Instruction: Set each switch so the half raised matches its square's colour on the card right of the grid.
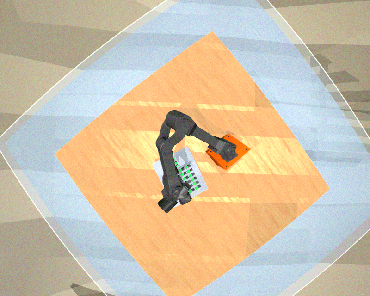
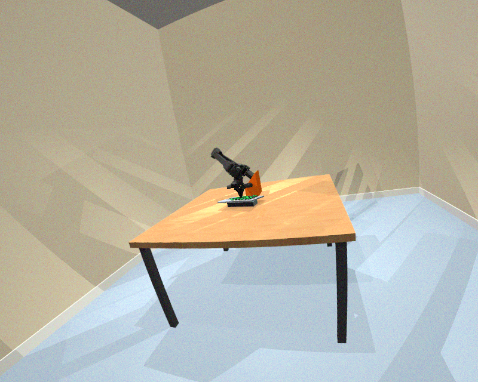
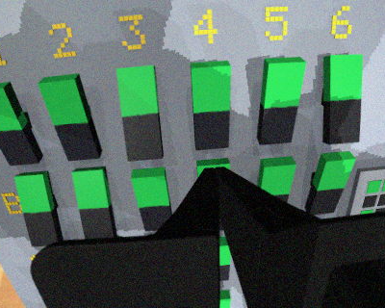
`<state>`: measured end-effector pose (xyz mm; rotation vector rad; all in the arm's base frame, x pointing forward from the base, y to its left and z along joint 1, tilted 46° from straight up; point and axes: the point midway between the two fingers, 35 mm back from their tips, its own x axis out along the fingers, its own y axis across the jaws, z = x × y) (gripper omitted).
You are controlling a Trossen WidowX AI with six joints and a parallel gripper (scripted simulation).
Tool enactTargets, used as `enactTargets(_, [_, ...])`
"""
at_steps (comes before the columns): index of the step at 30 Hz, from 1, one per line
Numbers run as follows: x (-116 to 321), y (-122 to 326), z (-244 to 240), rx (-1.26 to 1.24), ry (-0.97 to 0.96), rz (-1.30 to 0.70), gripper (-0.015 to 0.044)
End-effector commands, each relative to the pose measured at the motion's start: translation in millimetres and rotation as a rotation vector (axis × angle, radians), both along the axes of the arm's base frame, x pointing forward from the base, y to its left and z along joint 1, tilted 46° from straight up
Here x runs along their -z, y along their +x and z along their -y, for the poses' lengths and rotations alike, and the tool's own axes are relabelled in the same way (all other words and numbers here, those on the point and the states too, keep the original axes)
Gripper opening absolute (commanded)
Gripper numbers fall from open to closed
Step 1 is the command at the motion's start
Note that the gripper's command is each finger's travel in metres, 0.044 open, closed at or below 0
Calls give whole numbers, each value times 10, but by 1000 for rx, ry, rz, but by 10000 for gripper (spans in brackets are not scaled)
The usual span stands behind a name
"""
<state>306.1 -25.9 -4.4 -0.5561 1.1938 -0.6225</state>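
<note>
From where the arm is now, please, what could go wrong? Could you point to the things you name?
The end effector [image 1: 186,184] [image 2: 240,196] [image 3: 214,177] is shut right at switch B4 [image 3: 213,163], so a small drop might flip it unintentionally. Neighbours B3 [image 3: 151,192] and B5 [image 3: 276,175] sit close and could be brushed. The card [image 3: 355,192] is partly cut off in the wrist view, so it might be misread.
</note>
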Motion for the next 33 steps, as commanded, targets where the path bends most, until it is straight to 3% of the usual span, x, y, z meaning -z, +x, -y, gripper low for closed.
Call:
enactTargets(1, [14, -13, 11, -3, -2, -7, 0])
enactTargets(6, [-10, -6, -14, -1, 0, -1, 0])
enactTargets(10, [-338, -153, -381, -17, -1, 8, 0])
enactTargets(14, [-412, -193, -449, -21, -4, 10, 0])
enactTargets(21, [-595, -229, -260, -21, -5, 10, 0])
enactTargets(33, [-311, -107, 49, -3, -3, -8, 0])
